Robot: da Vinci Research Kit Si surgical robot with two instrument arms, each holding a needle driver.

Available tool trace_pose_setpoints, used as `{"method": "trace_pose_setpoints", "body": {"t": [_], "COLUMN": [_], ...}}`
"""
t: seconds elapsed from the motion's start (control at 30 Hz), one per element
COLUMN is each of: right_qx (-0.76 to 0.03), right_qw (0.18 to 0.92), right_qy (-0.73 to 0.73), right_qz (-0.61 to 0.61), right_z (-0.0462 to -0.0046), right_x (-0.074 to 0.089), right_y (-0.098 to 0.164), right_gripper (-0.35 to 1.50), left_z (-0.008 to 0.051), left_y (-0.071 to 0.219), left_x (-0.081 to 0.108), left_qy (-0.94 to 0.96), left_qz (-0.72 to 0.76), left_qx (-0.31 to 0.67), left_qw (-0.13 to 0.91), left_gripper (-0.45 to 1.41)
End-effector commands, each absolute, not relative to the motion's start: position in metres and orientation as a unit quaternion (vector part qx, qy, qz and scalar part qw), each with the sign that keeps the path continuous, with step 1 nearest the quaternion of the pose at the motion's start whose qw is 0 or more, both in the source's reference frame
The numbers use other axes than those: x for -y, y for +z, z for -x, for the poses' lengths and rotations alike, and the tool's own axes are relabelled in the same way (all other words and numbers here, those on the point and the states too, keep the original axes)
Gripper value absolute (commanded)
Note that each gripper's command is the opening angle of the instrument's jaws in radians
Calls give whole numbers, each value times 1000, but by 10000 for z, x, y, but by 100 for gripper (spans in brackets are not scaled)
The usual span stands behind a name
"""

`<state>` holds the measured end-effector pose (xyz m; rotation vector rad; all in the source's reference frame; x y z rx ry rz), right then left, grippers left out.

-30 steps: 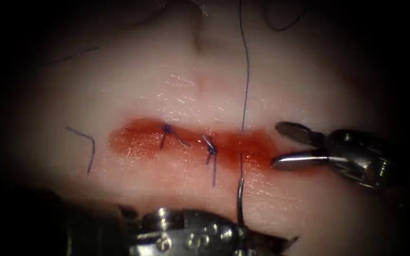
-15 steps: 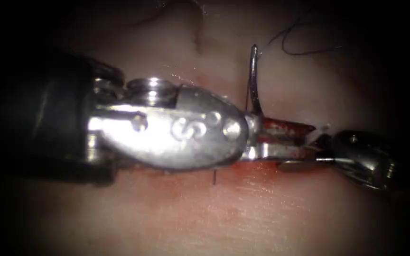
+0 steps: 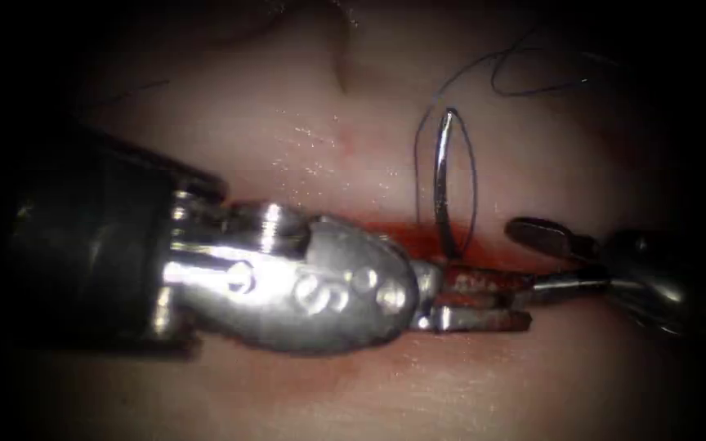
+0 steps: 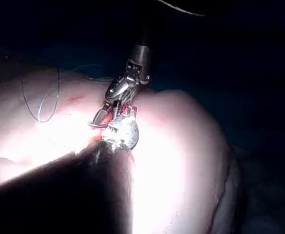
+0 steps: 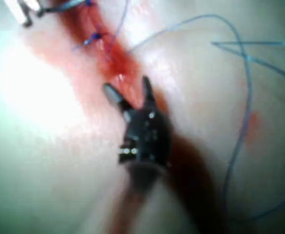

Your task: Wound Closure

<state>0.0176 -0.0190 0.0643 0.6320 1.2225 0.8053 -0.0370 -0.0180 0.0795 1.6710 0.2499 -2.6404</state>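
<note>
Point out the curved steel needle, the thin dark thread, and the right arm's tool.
curved steel needle (image 3: 444,175): endoscope view, mid-curve of its shaft.
thin dark thread (image 3: 473,175): endoscope view, loop strand beside the needle.
right arm's tool (image 3: 551,260): endoscope view, between its open jaw tips.

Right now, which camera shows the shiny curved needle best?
The endoscope view. There the needle stands as a bright arc over the red cut, with thread looping round it, and its lower end drops toward the left pincer. The left wrist view shows thread, not a clear needle. The right wrist view shows thread and the open right pincer.
</note>
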Motion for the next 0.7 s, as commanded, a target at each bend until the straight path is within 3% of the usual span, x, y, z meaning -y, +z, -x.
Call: {"method": "trace_pose_setpoints", "body": {"t": [0.03, 0.23, 0.53, 0.7], "right_qx": [-548, -570, -567, -568], "right_qw": [690, 642, 634, 632], "right_qy": [371, 403, 395, 381], "right_qz": [-294, -318, -346, -365], "right_z": [-185, -183, -154, -175], "right_x": [200, 192, 186, 197], "right_y": [645, 633, 609, 596], "right_gripper": [83, 74, 71, 69], "left_z": [376, 378, 365, 366], "left_y": [805, 828, 845, 846], "left_x": [191, 209, 218, 220], "left_qy": [-840, -833, -832, -832], "left_qz": [-537, -546, -546, -546], "left_qx": [-80, -78, -77, -77], "left_qw": [16, 50, 63, 64], "left_gripper": [-45, -45, -45, -45]}}
